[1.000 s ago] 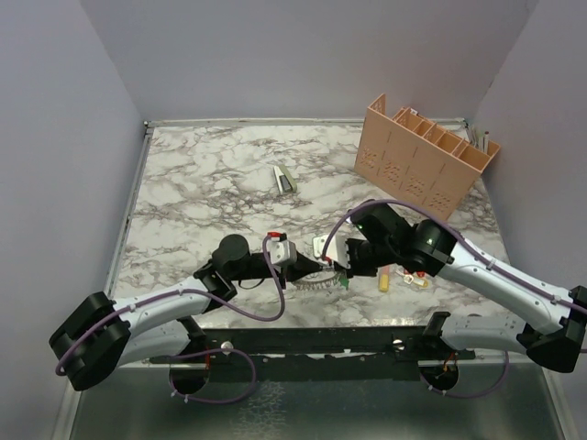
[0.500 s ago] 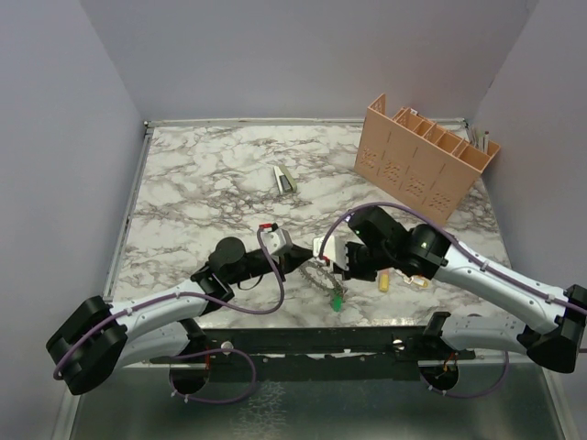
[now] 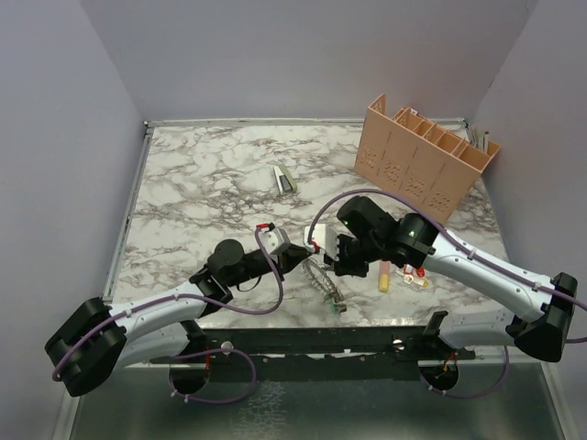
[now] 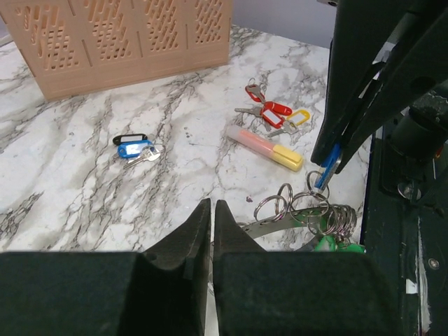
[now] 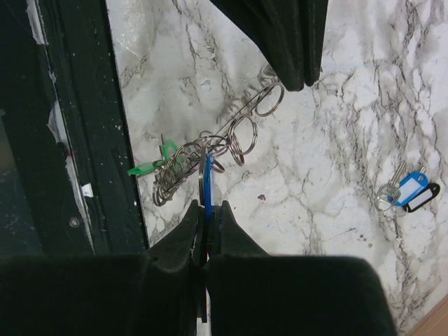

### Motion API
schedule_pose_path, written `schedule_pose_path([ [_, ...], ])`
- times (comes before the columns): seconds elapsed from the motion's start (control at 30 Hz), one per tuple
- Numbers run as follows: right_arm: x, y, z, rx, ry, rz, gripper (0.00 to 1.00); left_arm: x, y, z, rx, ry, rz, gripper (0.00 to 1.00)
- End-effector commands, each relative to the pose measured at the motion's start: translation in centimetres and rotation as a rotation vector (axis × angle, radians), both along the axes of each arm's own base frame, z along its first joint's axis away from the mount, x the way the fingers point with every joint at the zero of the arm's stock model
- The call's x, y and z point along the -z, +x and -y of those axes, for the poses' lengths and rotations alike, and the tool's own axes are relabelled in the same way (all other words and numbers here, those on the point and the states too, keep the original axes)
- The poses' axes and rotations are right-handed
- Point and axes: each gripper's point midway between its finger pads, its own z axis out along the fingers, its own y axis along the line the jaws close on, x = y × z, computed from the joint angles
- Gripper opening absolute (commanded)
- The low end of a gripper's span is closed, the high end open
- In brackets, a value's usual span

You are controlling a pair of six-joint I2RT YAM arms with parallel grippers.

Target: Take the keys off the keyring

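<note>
The keyring [image 4: 280, 222], a grey metal band threaded with small split rings, lies tilted near the front edge, also the keyring [image 3: 323, 278]. Its near end runs in behind the fingertips of my left gripper [image 4: 211, 208], which is shut on it. My right gripper [image 5: 208, 207] is shut on a blue-headed key [image 5: 208, 180], held just above the ring cluster [image 5: 187, 166]. I cannot tell whether that key is still threaded. A green-headed key [image 5: 155, 165] hangs on the cluster beside the black rail. Another blue key [image 4: 136, 149] lies loose on the marble.
A bunch with red and yellow tags [image 4: 274, 112] and a pink-yellow tube [image 4: 266, 146] lie right of the ring. A tan slotted organizer [image 3: 424, 156] stands at the back right. A small silver-green object [image 3: 284, 178] lies mid-table. The black front rail [image 5: 77, 140] is close.
The right gripper has kept the blue key close to the ring. The keyring and green key have sagged toward the front edge. The left gripper has shifted slightly away from the front rail.
</note>
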Motion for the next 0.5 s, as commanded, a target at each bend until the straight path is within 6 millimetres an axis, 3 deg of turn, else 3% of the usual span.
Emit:
schedule_pose_path([
  [0.0,-1.5,0.6,-1.3,0.081,0.062,-0.003,0.01,-0.6,-0.5,-0.3,0.012,-0.020,0.030,0.10],
  [0.17,-1.9,1.2,-1.6,0.172,0.085,-0.018,0.00,-0.6,-0.9,-0.4,0.028,-0.022,0.035,0.25],
  [0.47,-2.7,2.4,-2.1,0.410,0.135,-0.071,0.00,-0.9,-1.1,-0.5,0.022,-0.040,0.023,0.42],
])
